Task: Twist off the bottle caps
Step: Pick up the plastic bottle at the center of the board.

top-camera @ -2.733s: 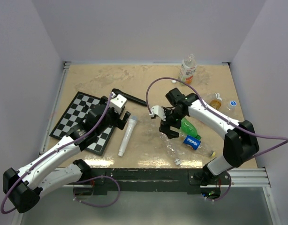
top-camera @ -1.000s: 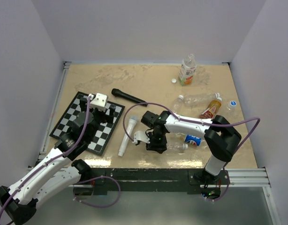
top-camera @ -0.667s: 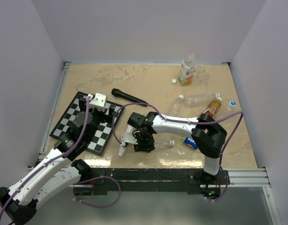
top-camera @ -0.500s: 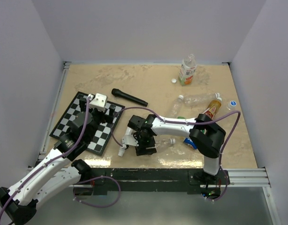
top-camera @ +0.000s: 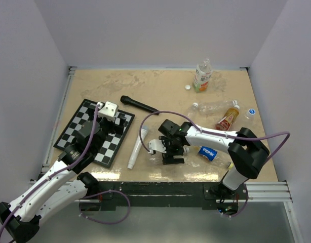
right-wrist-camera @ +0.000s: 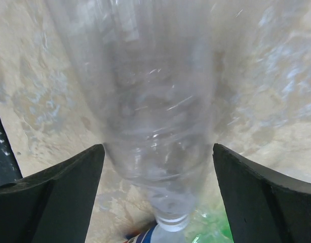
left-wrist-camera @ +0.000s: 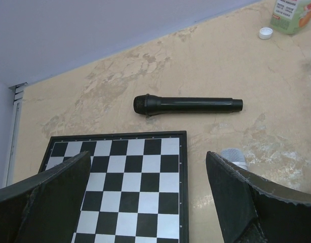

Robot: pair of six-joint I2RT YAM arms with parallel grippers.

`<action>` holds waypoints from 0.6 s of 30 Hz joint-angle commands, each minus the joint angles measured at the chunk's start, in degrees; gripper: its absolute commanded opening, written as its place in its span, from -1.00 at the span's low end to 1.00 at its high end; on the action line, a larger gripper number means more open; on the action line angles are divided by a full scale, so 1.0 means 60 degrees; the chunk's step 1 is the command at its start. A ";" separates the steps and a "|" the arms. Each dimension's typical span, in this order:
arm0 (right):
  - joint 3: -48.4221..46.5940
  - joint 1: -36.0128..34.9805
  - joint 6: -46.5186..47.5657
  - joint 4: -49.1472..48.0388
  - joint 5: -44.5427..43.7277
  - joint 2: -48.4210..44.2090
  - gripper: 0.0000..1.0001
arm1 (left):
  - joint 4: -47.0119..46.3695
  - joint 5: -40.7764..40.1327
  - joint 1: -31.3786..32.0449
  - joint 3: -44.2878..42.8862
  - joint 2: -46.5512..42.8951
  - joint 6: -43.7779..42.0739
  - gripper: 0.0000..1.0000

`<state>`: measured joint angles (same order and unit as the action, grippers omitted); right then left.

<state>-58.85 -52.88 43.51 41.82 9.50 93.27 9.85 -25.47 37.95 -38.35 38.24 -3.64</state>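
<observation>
My right gripper (top-camera: 171,153) stands open low over the table, its fingers (right-wrist-camera: 54,197) on either side of a clear plastic bottle (right-wrist-camera: 155,116) lying flat. The bottle's neck (right-wrist-camera: 170,225) points toward a Pepsi-labelled bottle (top-camera: 208,152); I cannot tell whether it carries a cap. A loose white cap (top-camera: 187,87) (left-wrist-camera: 266,33) lies near an upright labelled bottle (top-camera: 202,76). A small bottle with a blue cap (top-camera: 251,112) stands at the right. My left gripper (top-camera: 115,120) (left-wrist-camera: 148,167) hangs open and empty above the chessboard (left-wrist-camera: 125,187).
A black microphone (top-camera: 139,105) (left-wrist-camera: 188,105) lies beyond the chessboard (top-camera: 77,129). A white microphone (top-camera: 137,147) lies just left of my right gripper. A clear bottle (top-camera: 211,107) and an amber bottle (top-camera: 227,117) lie at the right, with a green bottle (top-camera: 188,144) beside the Pepsi one.
My right gripper has gone from shut on the clear bottle to open. It slid left with the bottle, then came back right. The left arm has barely moved over the last second.
</observation>
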 commanded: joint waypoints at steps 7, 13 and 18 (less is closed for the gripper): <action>0.1268 0.0186 0.1084 -0.1433 0.0716 -0.0955 0.61 | -0.0572 0.1608 -0.0012 0.0092 0.0058 -0.0199 1.00; 0.1239 0.0215 0.1011 -0.1448 0.1083 -0.1292 -0.14 | -0.0586 0.2209 -0.0012 0.0078 0.0174 -0.0038 1.00; 0.0976 0.0244 0.1390 -0.0791 0.1273 -0.1877 -0.43 | -0.0601 0.3173 -0.0012 0.0063 0.0306 0.0196 1.00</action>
<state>-51.18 -51.68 49.32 34.98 14.31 85.86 9.26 -12.62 37.93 -37.76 39.48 -3.84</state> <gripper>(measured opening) 0.564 0.997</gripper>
